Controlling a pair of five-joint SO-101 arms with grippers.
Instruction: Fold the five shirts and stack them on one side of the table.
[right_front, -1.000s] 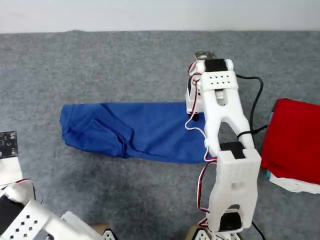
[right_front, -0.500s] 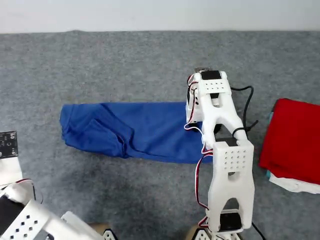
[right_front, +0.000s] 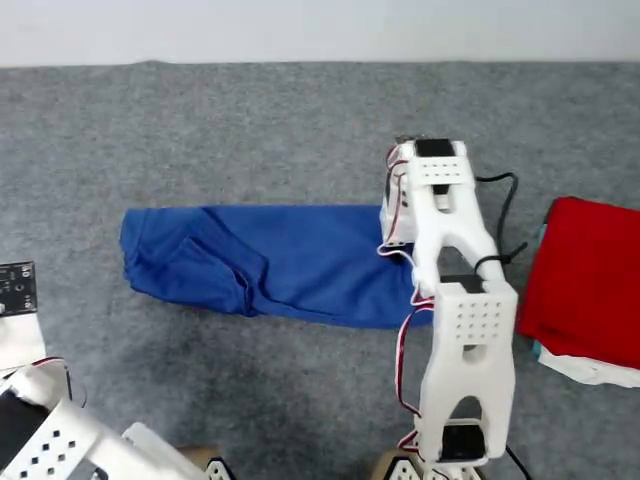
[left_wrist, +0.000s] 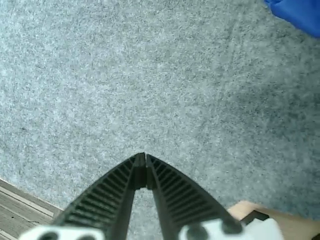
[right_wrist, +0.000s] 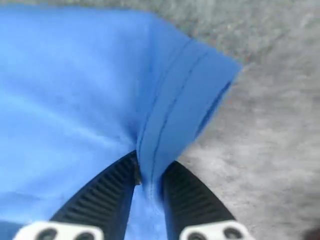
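Pinching blue shirt (right_wrist: 90, 80) hem w/ right gripper (right_wrist: 150, 172), arm (right_front: 452, 235) extended

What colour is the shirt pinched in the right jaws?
The shirt is plain blue, clearest in the right wrist view.

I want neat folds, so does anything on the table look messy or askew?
The blue shirt is a long strip, its left end bunched and creased instead of flat; the right end effector pinches the hem at its other end. Beside it, white cloth pokes out under the red shirt, so their edges aren't flush.
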